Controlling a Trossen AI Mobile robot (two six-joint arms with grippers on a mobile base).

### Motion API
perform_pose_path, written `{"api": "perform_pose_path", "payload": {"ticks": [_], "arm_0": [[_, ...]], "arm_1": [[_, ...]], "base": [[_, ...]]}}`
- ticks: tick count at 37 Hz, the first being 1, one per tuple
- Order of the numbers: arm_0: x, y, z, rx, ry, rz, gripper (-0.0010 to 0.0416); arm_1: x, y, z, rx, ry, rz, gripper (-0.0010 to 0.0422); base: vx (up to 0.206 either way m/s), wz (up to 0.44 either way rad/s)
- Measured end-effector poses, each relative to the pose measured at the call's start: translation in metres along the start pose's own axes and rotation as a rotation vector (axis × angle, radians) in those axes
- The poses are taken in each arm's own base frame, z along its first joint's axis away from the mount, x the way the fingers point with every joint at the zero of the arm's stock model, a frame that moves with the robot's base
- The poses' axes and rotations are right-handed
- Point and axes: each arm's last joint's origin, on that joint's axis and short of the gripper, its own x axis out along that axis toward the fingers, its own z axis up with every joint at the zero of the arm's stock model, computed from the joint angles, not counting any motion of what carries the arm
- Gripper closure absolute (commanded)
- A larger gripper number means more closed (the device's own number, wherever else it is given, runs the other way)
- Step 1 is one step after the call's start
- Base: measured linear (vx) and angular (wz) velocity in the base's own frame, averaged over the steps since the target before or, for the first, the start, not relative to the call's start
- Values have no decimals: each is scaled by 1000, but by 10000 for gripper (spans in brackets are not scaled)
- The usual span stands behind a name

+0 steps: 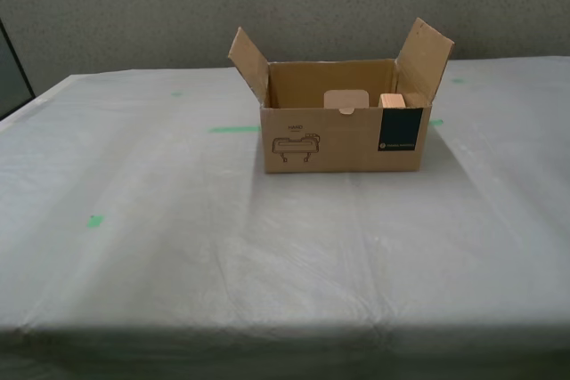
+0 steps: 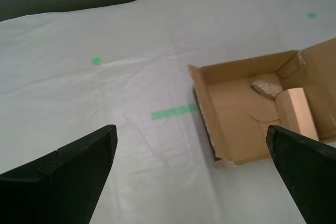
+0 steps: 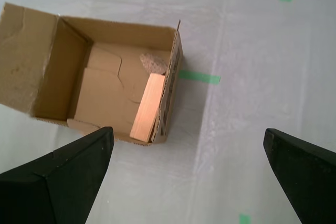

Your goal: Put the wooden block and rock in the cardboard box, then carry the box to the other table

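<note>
On the wrinkled white-grey cloth of the other table [image 1: 160, 246] the cardboard box [image 1: 343, 140] stands upright with its flaps spread, well apart from my two grippers, which hang above it on either flank. Inside the box, the wooden block [image 3: 147, 107] lies along one end wall and the rock [image 3: 153, 62] sits in the corner just beside the block's far end — both are packed, and neither touches a jaw. My first gripper [image 3: 189, 179] is spread wide and holds nothing; my second gripper [image 2: 191, 177] is likewise wide apart and empty. Judging from this, the box is already set down where the task wants it, so the step in hand is simply a clean retreat. To do it well I would lift both arms straight up and away from the box, keeping the jaws clear of the raised flaps — a brush against one could drag or tip the light carton. A green tape strip [image 2: 175, 112] lies just beside the box.
</note>
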Motion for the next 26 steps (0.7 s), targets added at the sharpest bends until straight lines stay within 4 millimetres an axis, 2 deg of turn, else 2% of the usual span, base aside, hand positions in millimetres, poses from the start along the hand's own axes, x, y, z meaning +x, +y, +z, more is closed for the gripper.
{"api": "perform_pose_path", "payload": {"ticks": [10, 17, 26], "arm_0": [[20, -5, -21, 10, 69, -6, 7], [31, -8, -34, 14, 93, -7, 7], [53, -12, -50, 19, 118, -9, 7]], "arm_1": [[18, 5, -22, 21, 42, 52, 23], [38, 9, -47, 4, 17, 48, 23], [68, 13, -81, -32, 69, 25, 23]], "base": [[0, 0], [0, 0], [0, 0]]}}
